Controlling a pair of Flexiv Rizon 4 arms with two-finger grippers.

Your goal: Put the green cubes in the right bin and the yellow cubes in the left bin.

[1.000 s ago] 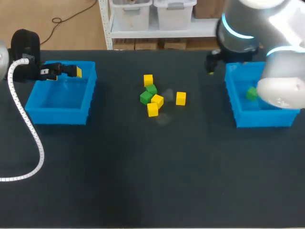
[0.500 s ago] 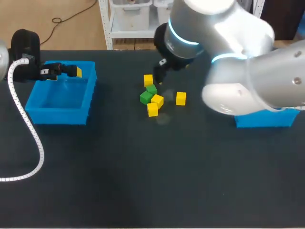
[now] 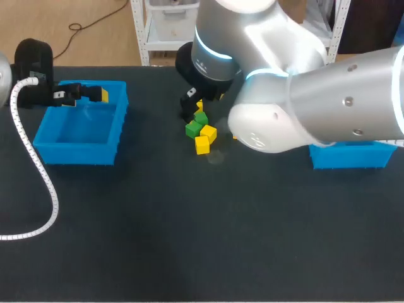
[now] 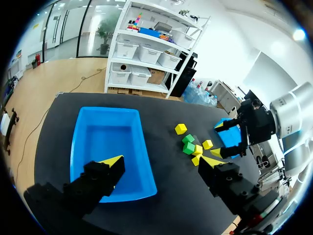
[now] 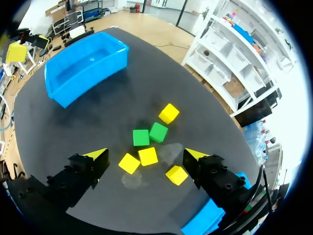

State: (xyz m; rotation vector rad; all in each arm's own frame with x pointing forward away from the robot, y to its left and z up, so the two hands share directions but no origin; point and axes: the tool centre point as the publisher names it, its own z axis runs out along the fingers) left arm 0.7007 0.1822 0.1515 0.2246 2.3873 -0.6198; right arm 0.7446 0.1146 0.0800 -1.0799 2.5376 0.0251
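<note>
Several yellow and two green cubes lie clustered mid-table. In the right wrist view the green cubes sit just ahead of my open right gripper, with a yellow cube between its fingers below. In the head view the greens lie beside that gripper. My left gripper hangs open and empty over the left bin, whose inside looks bare. My right arm hides most of the right bin.
More yellow cubes ring the greens. The big right arm body spans the table's middle right. The near half of the dark table is open surface.
My right arm has swung from over the right bin leftward to above the cube cluster, its gripper still open. The left arm has not moved.
</note>
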